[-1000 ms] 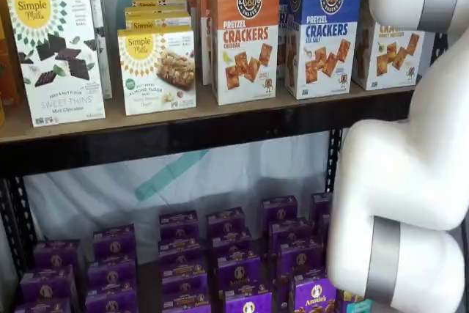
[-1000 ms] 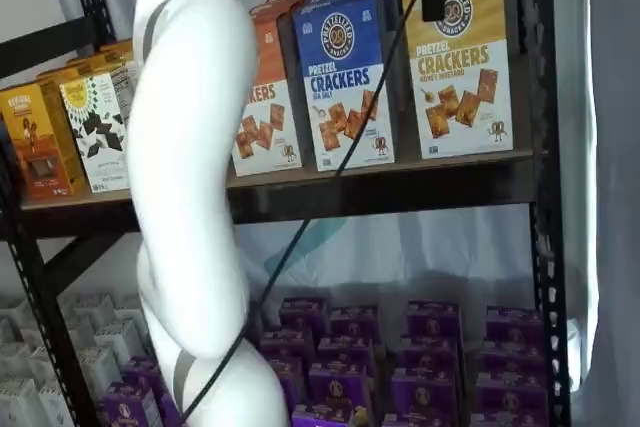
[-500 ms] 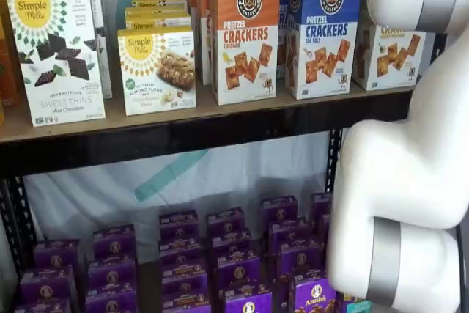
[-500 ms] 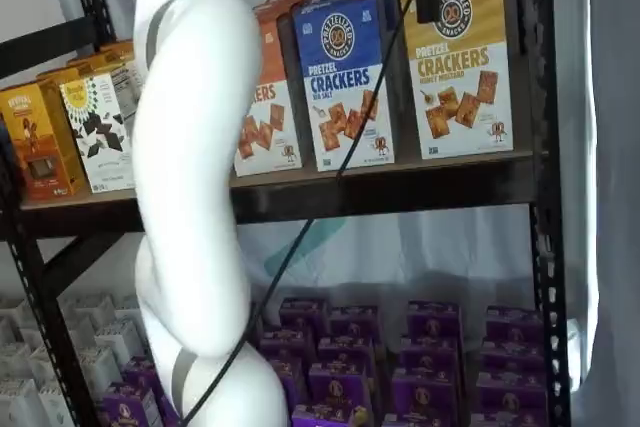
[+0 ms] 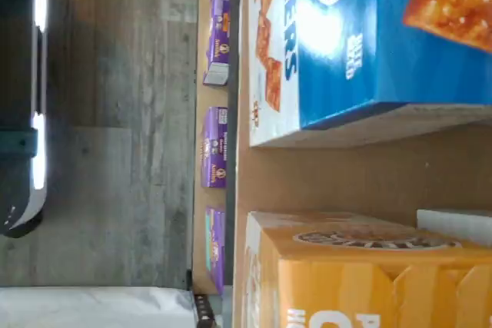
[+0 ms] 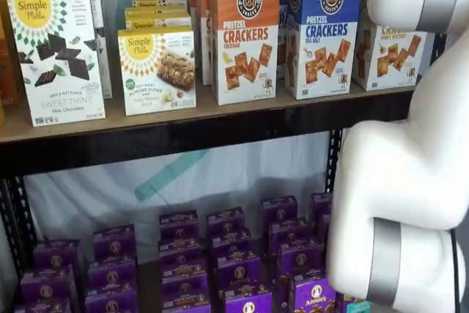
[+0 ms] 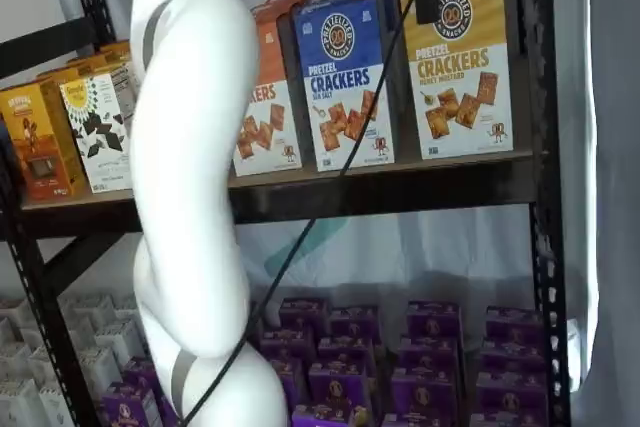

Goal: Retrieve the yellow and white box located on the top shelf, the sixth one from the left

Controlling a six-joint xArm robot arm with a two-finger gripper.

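Observation:
The yellow and white box (image 7: 460, 67) stands upright at the right end of the top shelf (image 7: 400, 190), next to the blue sea salt box (image 7: 345, 77). In a shelf view the white arm hides its upper part (image 6: 388, 55). In the wrist view its yellow top (image 5: 361, 266) lies close, beside the blue box (image 5: 369, 36). My gripper (image 7: 427, 2) shows only as a black finger with a cable, hanging from the view's top edge in front of the box's upper left corner. No gap or grip shows.
The orange cheddar box (image 6: 245, 34) and white Simple Mills boxes (image 6: 156, 70) stand further left on the top shelf (image 6: 205, 133). Purple boxes (image 6: 234, 262) fill the lower level. The white arm (image 6: 403, 174) stands in front of the rack's right post.
The arm has shifted slightly and the black finger has come down a little and to the left in front of the yellow box. No box has moved.

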